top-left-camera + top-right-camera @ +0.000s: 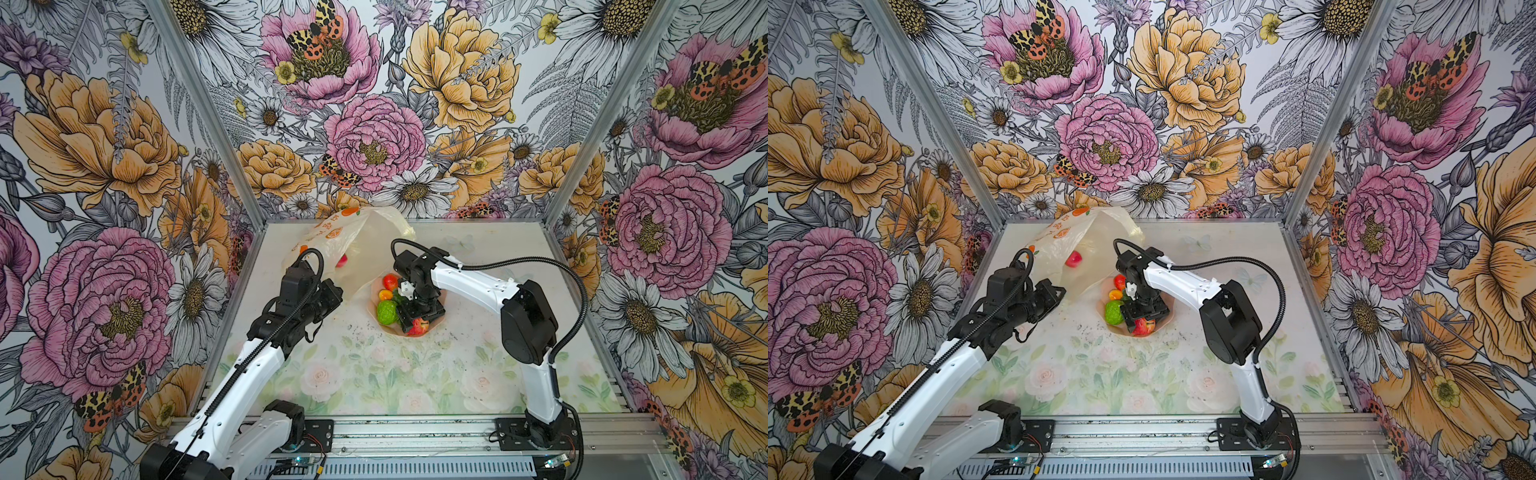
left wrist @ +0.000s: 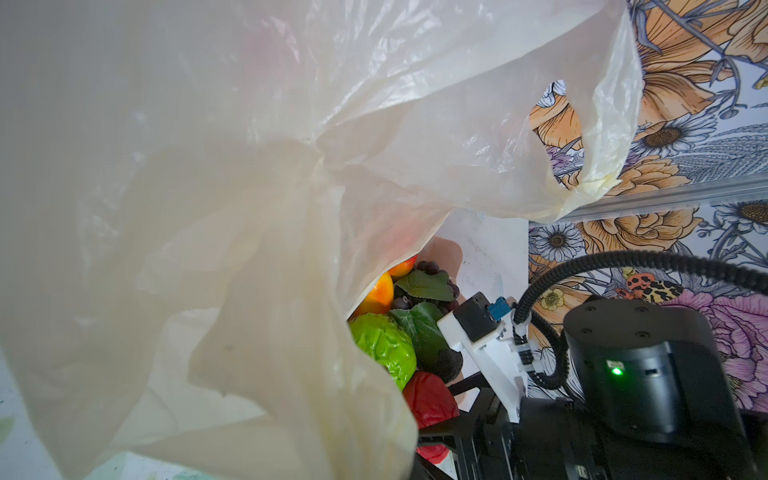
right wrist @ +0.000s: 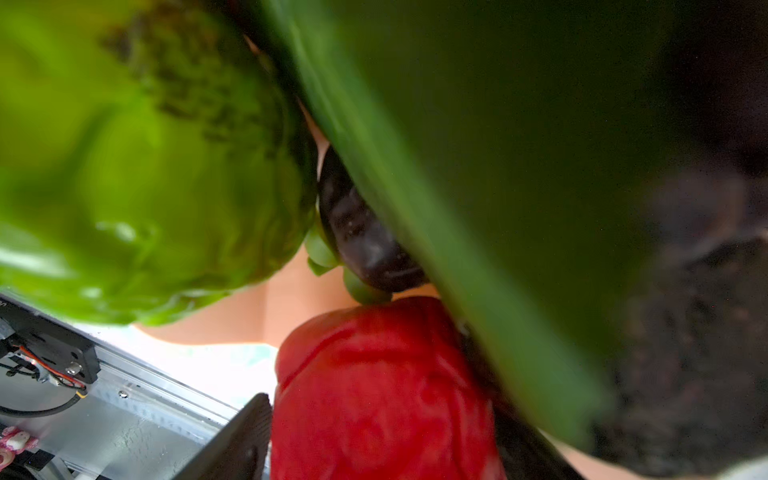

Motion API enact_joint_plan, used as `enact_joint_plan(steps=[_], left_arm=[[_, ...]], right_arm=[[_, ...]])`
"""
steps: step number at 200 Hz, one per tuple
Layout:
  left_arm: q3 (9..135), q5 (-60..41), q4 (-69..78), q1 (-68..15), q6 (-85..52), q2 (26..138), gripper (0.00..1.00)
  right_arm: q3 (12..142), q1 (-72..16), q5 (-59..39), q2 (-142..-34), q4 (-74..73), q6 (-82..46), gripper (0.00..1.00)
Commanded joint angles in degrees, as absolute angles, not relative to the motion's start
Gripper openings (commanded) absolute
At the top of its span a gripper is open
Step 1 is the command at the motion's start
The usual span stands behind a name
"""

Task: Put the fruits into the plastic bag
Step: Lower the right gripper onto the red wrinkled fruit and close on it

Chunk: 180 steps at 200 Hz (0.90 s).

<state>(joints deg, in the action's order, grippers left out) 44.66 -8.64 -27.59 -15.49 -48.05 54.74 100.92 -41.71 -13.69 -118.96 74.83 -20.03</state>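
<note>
The pale-yellow plastic bag (image 1: 353,239) (image 1: 1084,232) (image 2: 249,208) stands at the back left, its mouth facing the bowl. My left gripper (image 1: 335,293) (image 1: 1057,293) is shut on its near edge; in the left wrist view the bag covers the fingers. One red fruit (image 1: 341,261) (image 1: 1073,259) lies inside. In the pink bowl (image 1: 393,331) (image 2: 446,253) my right gripper (image 1: 415,322) (image 3: 382,436) stands wide around a red apple (image 1: 419,327) (image 3: 382,374), fingers (image 3: 245,440) against its sides. Lime-green fruit (image 1: 387,311) (image 2: 384,353), grape bunch (image 2: 424,286), avocado (image 2: 444,361) and orange (image 1: 384,295) lie beside it.
A red-orange fruit (image 1: 390,281) sits at the bowl's far side. Floral walls with metal posts (image 1: 232,174) close in the table on three sides. The arm bases (image 1: 536,432) are bolted to a rail along the front edge.
</note>
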Motion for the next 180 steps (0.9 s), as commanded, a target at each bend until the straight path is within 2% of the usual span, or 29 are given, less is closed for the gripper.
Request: enact_joint_plan(steps=[1, 65, 134, 180], left_arm=[[44.55, -9.83, -27.53, -15.07, -47.29, 54.14, 0.00], [44.31, -9.85, -27.57, -14.80, -47.28, 53.86, 0.00], [43.91, -10.58, -27.55, -14.81, -47.29, 53.70, 0.00], [43.33, -10.17, -27.49, -14.76, -47.72, 52.47, 0.00]], right_arm=[[100.75, -42.01, -13.99, -119.80, 74.00, -20.35, 0.76], [100.50, -41.92, -12.99, -117.68, 74.00, -20.84, 0.59], [99.87, -41.16, -13.16, -113.62, 72.77, -21.84, 0.53], [99.07, -38.74, -17.71, -110.97, 69.85, -23.11, 0.50]])
